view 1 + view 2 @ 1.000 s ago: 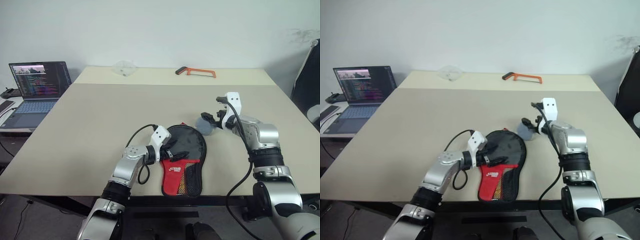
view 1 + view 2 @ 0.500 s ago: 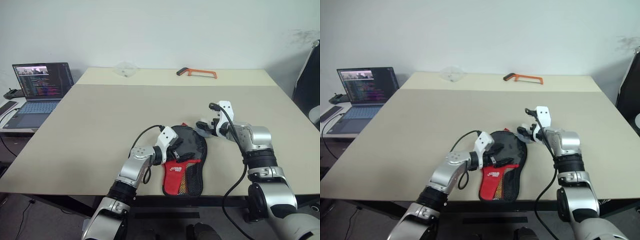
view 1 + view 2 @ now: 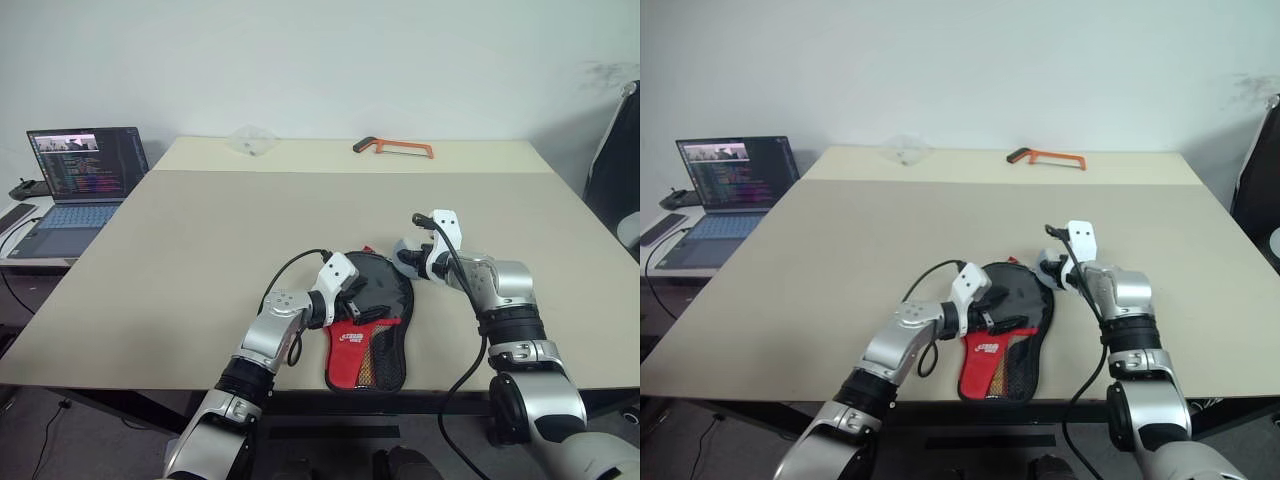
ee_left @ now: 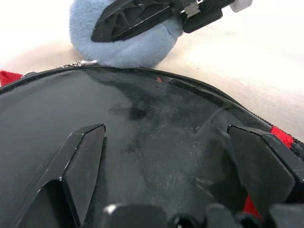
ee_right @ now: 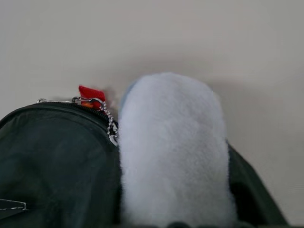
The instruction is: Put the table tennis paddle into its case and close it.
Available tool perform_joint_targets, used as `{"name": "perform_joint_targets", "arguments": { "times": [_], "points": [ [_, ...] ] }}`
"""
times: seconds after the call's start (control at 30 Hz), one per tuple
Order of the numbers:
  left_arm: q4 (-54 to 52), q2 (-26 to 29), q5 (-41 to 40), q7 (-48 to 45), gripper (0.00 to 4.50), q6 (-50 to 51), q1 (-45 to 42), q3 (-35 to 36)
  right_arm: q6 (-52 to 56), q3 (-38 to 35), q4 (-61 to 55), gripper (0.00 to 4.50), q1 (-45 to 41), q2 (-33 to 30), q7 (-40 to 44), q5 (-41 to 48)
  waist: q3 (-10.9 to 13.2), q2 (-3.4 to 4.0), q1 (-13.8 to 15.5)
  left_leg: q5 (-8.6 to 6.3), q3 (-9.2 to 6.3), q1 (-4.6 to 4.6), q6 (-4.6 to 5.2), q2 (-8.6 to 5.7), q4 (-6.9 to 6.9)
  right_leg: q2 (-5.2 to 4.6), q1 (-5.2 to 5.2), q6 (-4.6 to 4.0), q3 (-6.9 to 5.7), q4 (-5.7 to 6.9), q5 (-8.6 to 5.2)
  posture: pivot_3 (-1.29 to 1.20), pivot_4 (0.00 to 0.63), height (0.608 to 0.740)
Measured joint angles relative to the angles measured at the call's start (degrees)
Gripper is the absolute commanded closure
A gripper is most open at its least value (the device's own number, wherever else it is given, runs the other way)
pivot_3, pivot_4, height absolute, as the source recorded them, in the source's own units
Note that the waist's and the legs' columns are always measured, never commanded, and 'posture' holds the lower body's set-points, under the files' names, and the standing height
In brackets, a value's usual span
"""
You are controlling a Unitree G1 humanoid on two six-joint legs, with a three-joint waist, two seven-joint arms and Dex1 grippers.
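The case [image 3: 365,345] lies flat near the table's front edge, clear window up, with its red lettered panel toward me. A dark round face shows under the window; I cannot tell whether it is the paddle. My left gripper [image 3: 362,303] hovers open just over the round part, its fingers [image 4: 80,161] spread above the glossy window. A fluffy whitish-grey lump [image 5: 171,152] sits at the case's far right rim beside the zip pull [image 5: 111,130] and a red tab. My right gripper [image 3: 410,256] is shut on this lump, and one of its black fingers [image 4: 137,16] presses into it.
An orange-handled hacksaw [image 3: 392,146] and a clear plastic piece [image 3: 248,138] lie at the table's far edge. An open laptop [image 3: 75,175] stands on a side desk to the left. A dark chair [image 3: 615,160] is at the right.
My right gripper has sunk toward the case's rim and its fingers have closed on the fluffy lump. The left gripper stays open over the case.
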Motion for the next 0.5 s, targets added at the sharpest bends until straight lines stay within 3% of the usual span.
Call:
{"name": "perform_joint_targets", "arguments": {
  "times": [0.13, 0.33, 0.5],
  "points": [
    [0.0, 0.0, 0.1, 0.0, 0.00, -0.6, 0.0, -0.5, -0.6, 0.5, 0.0, 3.86, 0.1, -1.9, 0.1, -0.6, 0.0, 0.00, 0.1, 0.01, -0.01, -0.03, 0.02, -0.03, 0.00, 0.00, -0.01, 0.01, -0.01, -0.02, -0.01, 0.00, 0.150, 0.740],
    [-0.1, -0.5, 0.0, -0.1, 0.00, -0.6, 0.0, -0.9, -1.7, 3.3, -1.6, 3.87, 2.4, -8.5, 4.0, -2.2, 0.0, 0.07, 0.4, 0.01, -0.06, -0.17, 0.02, -0.08, -0.01, -0.04, -0.01, 0.04, -0.08, -0.16, -0.02, 0.00, 0.150, 0.740],
    [0.0, -0.6, 0.0, -0.2, 0.00, -0.6, -0.1, -1.5, -1.3, 9.0, -9.7, 3.95, 8.0, -17.1, 11.4, -2.7, -0.1, 0.26, 0.7, 0.01, -0.19, -0.27, 0.02, -0.15, -0.03, -0.07, 0.00, 0.39, -0.18, -0.32, -0.23, 0.00, 0.150, 0.740]
  ]
}}
